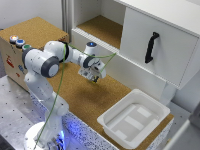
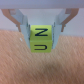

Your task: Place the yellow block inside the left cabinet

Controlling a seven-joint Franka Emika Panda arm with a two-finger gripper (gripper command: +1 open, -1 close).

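We see the yellow block [image 2: 40, 39] sitting squarely between our fingers [image 2: 22, 24], marked with a dark letter on two faces, and the gripper [image 1: 93, 76] looks clamped on it well above the cork-brown counter [image 1: 75, 100], the block clear of the surface. The left cabinet [image 1: 102, 27], its open bay with the cork floor, lies above and beyond our gripper, toward the exterior view's upper right, one step higher than the counter. We judge the move to be a lift and a reach forward over the white sill.
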